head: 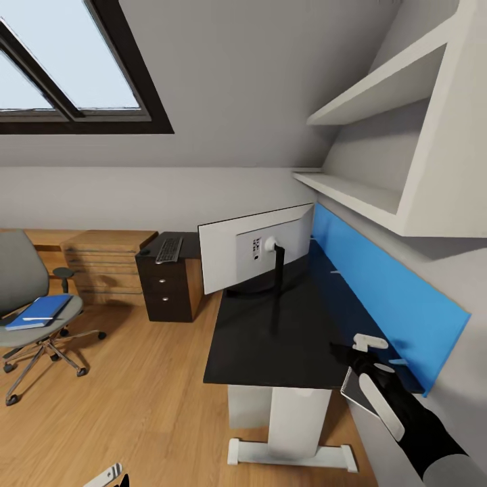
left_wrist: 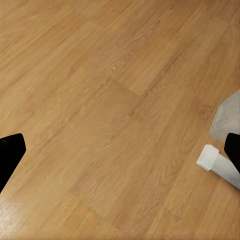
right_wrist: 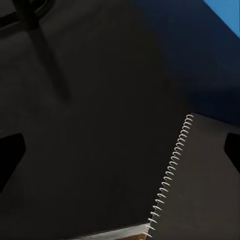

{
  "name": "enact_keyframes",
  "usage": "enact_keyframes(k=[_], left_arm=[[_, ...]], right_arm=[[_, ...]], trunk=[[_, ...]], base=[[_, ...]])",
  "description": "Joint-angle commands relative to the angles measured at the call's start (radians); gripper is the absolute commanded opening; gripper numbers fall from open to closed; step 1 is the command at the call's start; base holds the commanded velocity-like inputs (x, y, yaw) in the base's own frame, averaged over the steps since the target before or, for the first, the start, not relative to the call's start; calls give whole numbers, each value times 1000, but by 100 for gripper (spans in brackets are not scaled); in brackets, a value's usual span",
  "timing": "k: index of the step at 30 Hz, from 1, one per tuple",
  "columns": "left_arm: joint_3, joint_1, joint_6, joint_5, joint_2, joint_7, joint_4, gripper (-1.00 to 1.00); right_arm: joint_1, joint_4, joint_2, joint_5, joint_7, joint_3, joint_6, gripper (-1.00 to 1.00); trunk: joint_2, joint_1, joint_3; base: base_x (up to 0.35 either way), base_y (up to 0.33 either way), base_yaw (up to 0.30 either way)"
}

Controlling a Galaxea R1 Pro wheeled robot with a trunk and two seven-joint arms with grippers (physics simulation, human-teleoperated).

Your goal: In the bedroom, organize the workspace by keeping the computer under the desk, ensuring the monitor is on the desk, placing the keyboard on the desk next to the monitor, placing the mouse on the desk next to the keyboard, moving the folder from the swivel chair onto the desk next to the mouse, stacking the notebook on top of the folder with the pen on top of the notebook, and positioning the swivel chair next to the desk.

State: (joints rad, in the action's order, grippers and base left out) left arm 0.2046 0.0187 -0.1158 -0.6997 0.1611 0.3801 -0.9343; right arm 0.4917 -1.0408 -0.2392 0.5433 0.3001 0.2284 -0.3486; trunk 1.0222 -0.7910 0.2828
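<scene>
We see the glossy black table (head: 284, 338) running up the right half of the head view, its blue back panel (head: 385, 284) along the wall and its white leg (head: 297, 423) at lower centre. The monitor (head: 253, 247) stands on the table's far end, pale back toward us, on its black stand (head: 277, 270). At lower right of the frame our right gripper (head: 362, 352) reaches over the table's near right corner; the notebook (head: 355, 396) shows just under the arm, at the table's edge. In the right wrist view the notebook (right_wrist: 200, 185) shows its dark cover and wire spiral binding, lying between the 2 spread fingertips (right_wrist: 10, 155), so the right gripper looks open. At left of the head view the swivel chair (head: 30, 297) stands on the wooden floor (head: 135, 406), well apart from the table, with the blue folder (head: 40, 311) on its seat and a thin white pen (head: 37, 318) on the folder. The keyboard (head: 169, 249) lies on a dark drawer cabinet (head: 169, 284) beside a wooden chest (head: 105, 264). The left gripper (left_wrist: 120, 155) hangs over the floor, fingers wide apart.
</scene>
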Motion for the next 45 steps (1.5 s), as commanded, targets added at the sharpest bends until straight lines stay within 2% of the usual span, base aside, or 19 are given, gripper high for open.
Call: enact_keyframes(k=[1,7,18,30,34,43,45], left_arm=[[6,0,-7,-11,2,6,-1,100],[6,0,-7,-10,2,6,-1,100],[6,0,-7,-11,2,5,0,100],[6,0,-7,-11,2,4,4,100],[2,0,-6,-14,2,7,3,100],[0,0,-7,-15,0,10,-6,100],[0,0,-7,-15,0,10,-6,100]], right_arm=[[1,-5,-1,10,10,4,-2,100],[1,-18,-1,10,10,4,-1,100],[1,-18,0,10,10,5,0,100],[1,-21,0,12,9,5,0,100],[1,-20,-2,32,8,0,1,100],[1,-19,-2,34,8,0,1,100],[1,-18,-2,34,8,-1,2,100]], trunk=[[1,0,1],[1,0,1],[1,0,-1],[1,0,-2],[1,0,-2],[1,0,-2],[15,-8,5]], base=[[0,0,0],[0,0,0],[-311,0,-209],[-319,0,-35],[-9,0,0],[-1,0,0],[0,0,0]])
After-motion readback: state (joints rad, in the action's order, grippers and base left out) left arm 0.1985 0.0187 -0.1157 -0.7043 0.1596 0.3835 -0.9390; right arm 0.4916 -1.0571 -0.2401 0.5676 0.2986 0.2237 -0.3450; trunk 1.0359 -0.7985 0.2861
